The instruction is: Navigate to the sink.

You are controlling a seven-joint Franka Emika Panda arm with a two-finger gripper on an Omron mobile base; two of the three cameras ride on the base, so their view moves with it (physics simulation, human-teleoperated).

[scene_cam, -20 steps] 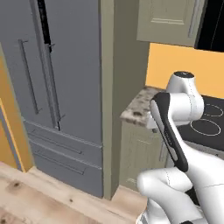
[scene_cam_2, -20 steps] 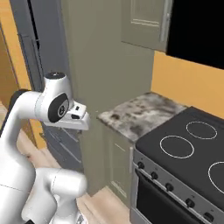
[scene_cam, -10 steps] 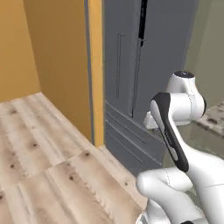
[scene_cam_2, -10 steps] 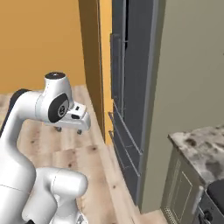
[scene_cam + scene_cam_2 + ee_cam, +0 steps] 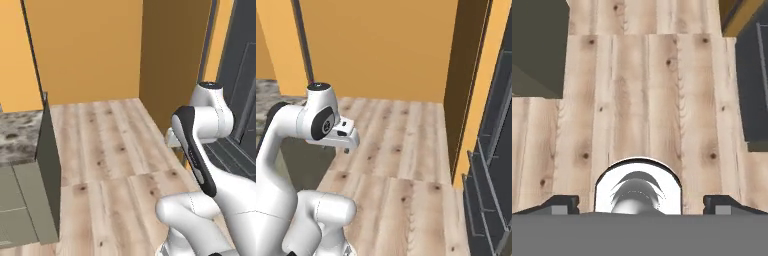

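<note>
The sink is out of view. My gripper [image 5: 643, 204] is open and holds nothing; its two dark fingertips [image 5: 559, 203] stand far apart at the bottom of the hand view, pointing down at the pale wooden floor [image 5: 642, 100]. In the right base view the gripper [image 5: 346, 146] hangs under the folded white arm, above the floor. From the left base view the hand [image 5: 172, 140] is partly hidden behind the forearm.
Orange walls [image 5: 85, 45] close off the far side. A dark grey fridge [image 5: 491, 165] with drawers stands at the right. A speckled stone counter [image 5: 17, 136] on a grey-green cabinet [image 5: 49, 175] juts in from the left. Open plank floor [image 5: 401, 145] lies between them.
The whole picture has swung left because the base turned: stove and counter corner left the frame, the fridge slid to the right edge, floor and orange walls came in. The arm's pose is unchanged.
</note>
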